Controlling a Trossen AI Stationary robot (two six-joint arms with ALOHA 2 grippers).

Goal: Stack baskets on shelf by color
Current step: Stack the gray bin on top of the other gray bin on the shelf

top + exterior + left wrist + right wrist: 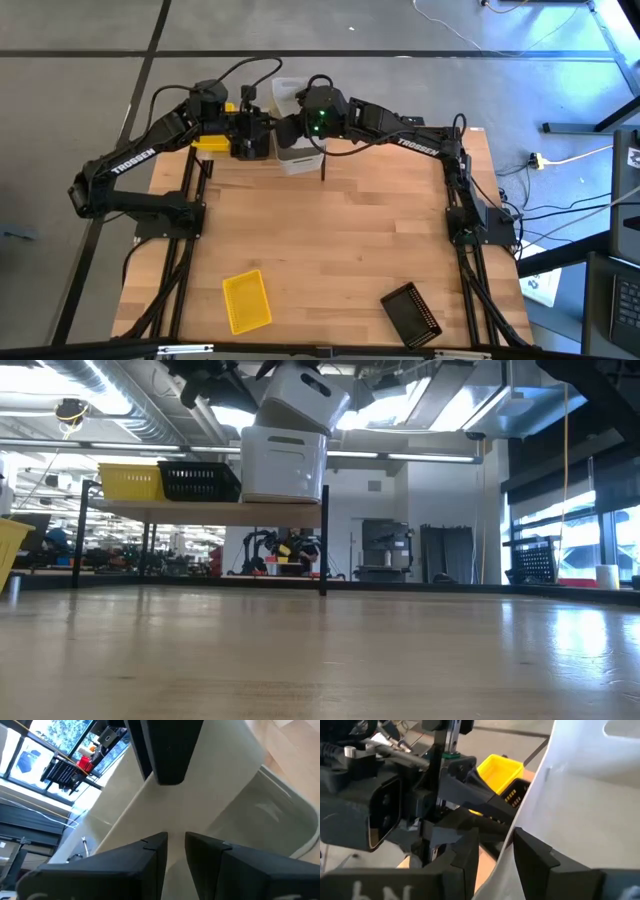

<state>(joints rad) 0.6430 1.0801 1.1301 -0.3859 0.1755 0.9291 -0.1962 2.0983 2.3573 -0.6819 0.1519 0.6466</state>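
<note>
The wooden surface (330, 250) fills the middle; beyond its right edge, cables (560, 160) trail over grey floor (80, 90) (white and yellow ones).

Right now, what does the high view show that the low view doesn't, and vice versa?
High view only: both arms at the far edge, the left gripper and right gripper meeting over the white basket; also a loose yellow basket and a loose black basket on the near tabletop.

Low view only: the tilted white basket hangs above another white basket on the shelf, beside a shelved black basket and a shelved yellow basket.

Both: the shelf with its baskets at the far edge.
</note>
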